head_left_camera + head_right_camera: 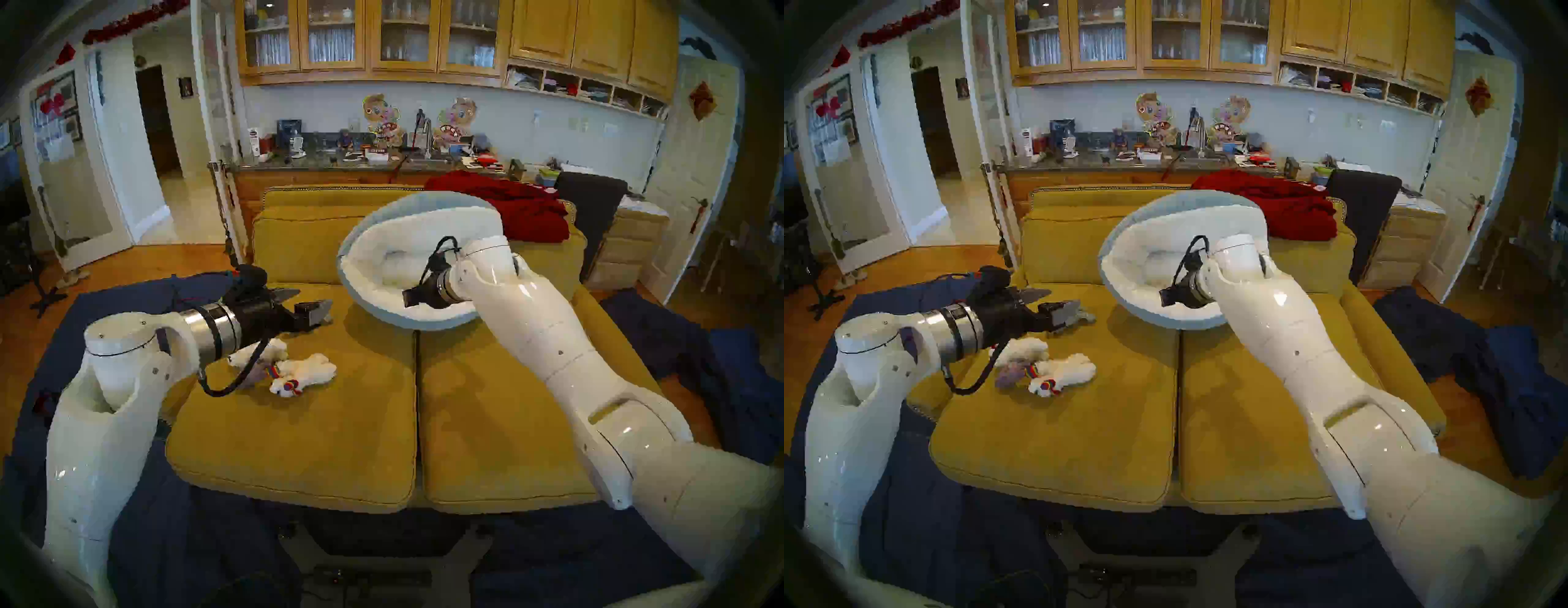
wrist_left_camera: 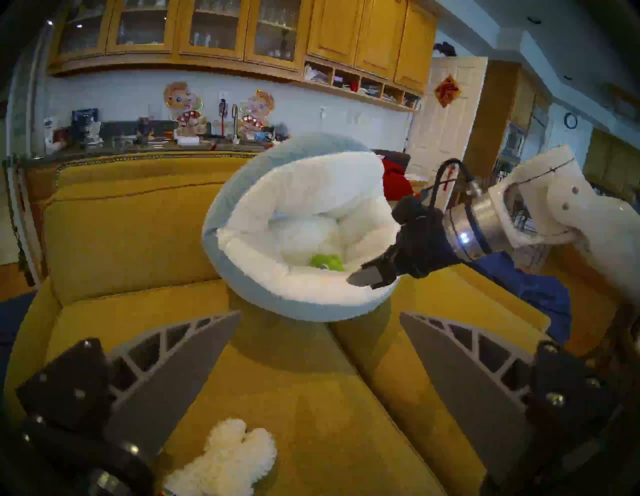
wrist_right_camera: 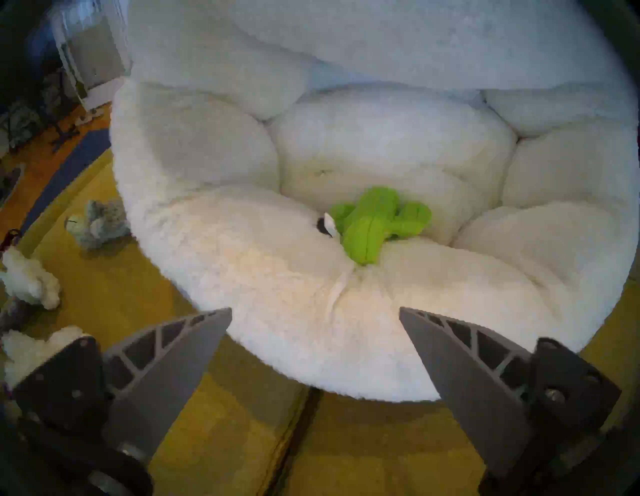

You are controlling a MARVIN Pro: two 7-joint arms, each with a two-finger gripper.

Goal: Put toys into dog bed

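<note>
Inside the dog bed (image 3: pixel 242 277), on its white fleece near the front rim, lies the green cactus (image 3: pixel 375 223). Just above that rim the right gripper (image 3: pixel 315 311) hangs with fingers spread, empty. Left of the dog bed, on the sofa cushion (image 1: pixel 297 446), lie the white llama (image 1: pixel 303 373) and other plush toys beneath the left gripper (image 1: pixel 303 303), likewise released.

green cactus (image 3: pixel 375 223) inside dog bed (image 3: pixel 214 156)
</note>
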